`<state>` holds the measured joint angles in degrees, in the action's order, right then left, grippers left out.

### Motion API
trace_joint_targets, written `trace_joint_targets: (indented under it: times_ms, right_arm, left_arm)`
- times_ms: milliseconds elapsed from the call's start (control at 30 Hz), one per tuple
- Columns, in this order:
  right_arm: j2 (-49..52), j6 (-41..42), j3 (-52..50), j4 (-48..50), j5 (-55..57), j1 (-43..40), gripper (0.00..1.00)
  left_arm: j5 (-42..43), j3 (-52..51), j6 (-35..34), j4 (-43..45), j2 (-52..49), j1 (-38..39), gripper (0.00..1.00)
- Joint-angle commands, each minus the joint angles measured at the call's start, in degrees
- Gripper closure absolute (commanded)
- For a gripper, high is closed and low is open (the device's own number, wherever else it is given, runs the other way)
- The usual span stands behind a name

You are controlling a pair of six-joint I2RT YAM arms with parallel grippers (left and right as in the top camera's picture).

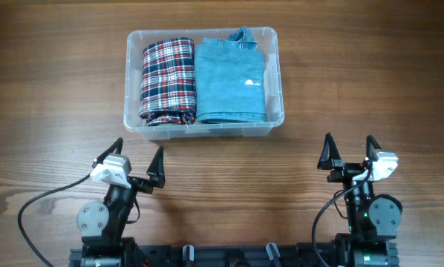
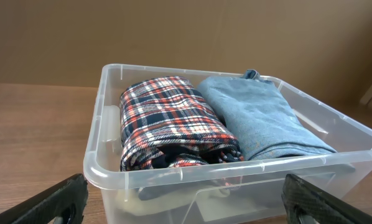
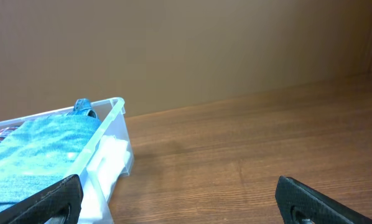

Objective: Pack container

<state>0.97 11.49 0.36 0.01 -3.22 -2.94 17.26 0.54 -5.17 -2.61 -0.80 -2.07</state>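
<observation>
Our left gripper [image 1: 139, 150] and right gripper [image 1: 348, 142] stand spread wide, holding nothing, near the table's [image 1: 51, 89] front edge. Beyond them sits the container [image 1: 207, 132], with a folded plaid cloth [image 1: 168, 78] beside folded denim [image 1: 229, 81] inside.

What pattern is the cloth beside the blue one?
Red, white and navy plaid folded cloth; clearest in left wrist view.

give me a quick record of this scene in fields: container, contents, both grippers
container: clear plastic bin, lid off, on the wooden table
contents: folded plaid cloth on the left, folded blue denim beside it on the right
left gripper: open, empty, apart from the bin
right gripper: open, empty, apart from the bin
</observation>
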Motion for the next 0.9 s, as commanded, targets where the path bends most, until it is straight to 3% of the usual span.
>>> trace_joint_targets:
  times_ms: [0, 867]
  right_arm:
    - [-0.68, 0.63, -0.07, 0.13, -0.92, -0.31, 0.0]
    - [-0.17, 0.63, -0.07, 0.13, -0.92, -0.31, 0.0]
  left_arm:
    - [-0.37, -0.22, 0.68, -0.22, 0.42, -0.46, 0.0]
    - [-0.37, -0.22, 0.68, -0.22, 0.42, -0.46, 0.0]
